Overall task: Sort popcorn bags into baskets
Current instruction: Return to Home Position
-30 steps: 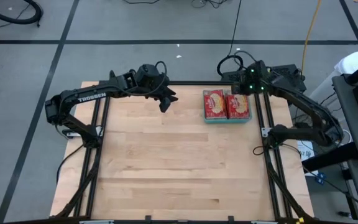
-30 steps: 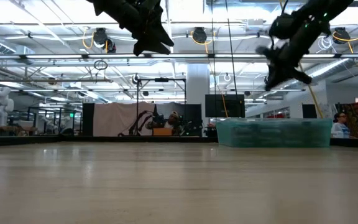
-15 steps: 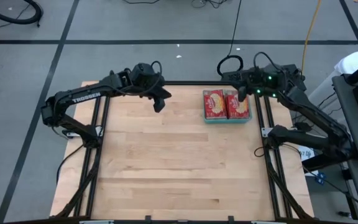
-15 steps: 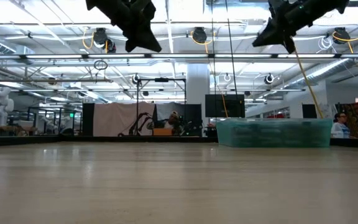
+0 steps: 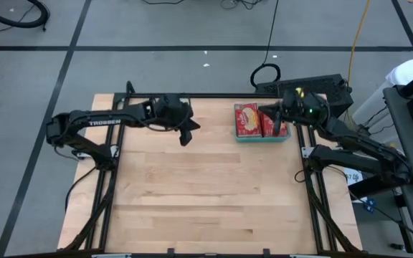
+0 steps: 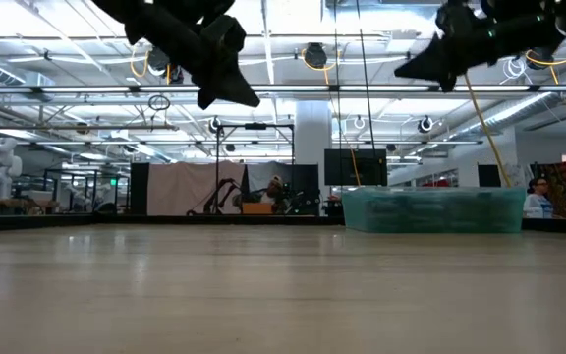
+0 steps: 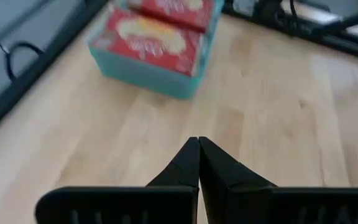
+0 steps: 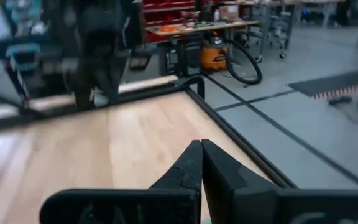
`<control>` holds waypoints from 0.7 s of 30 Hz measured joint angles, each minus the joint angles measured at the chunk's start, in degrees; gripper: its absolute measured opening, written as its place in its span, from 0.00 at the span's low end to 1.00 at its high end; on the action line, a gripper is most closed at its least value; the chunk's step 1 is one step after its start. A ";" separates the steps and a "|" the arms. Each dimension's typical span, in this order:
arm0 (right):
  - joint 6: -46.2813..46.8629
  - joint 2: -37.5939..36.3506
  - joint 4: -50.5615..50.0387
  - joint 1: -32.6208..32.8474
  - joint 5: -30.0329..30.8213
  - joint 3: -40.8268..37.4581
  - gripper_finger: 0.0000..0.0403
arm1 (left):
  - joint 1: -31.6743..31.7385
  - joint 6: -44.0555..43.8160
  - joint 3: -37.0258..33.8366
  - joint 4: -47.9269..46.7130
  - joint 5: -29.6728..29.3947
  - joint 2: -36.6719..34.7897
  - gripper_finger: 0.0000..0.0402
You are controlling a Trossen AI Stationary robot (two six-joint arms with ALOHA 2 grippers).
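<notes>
Popcorn bags (image 5: 247,119) lie in basket (image 5: 262,138), far-right corner of tabletop (image 5: 206,186); left gripper (image 5: 186,133) and right gripper (image 5: 267,113) raised, fingers together, empty; prob. nothing left to pick.

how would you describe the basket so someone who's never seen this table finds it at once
On the wooden table, look at the corner by the right arm, beneath its shut right pincer. The basket is a shallow teal tray holding red popcorn bags side by side, the only thing lying on the tabletop; the shut left pincer hangs apart from it.
</notes>
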 joint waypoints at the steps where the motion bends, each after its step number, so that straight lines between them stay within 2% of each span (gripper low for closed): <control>1: -1.89 -0.51 1.12 0.42 -0.02 -1.79 0.00 | -0.49 -0.27 -0.79 1.31 -0.95 -0.22 0.01; 5: -5.08 -2.45 7.04 1.45 -0.09 -8.35 0.00 | -1.86 -1.08 -5.66 2.26 -4.57 -1.82 0.01; 11: -5.24 -5.40 17.45 1.85 -1.57 -18.18 0.00 | -1.85 -3.57 -15.00 11.87 -7.20 -4.03 0.01; 15: -5.51 -7.19 22.56 2.27 -1.55 -23.58 0.00 | -2.27 -5.14 -18.25 12.02 -8.76 -6.64 0.01; 21: -5.26 -9.74 21.85 5.47 -1.78 -26.70 0.00 | -2.99 -1.34 -19.73 4.74 -8.24 -7.28 0.04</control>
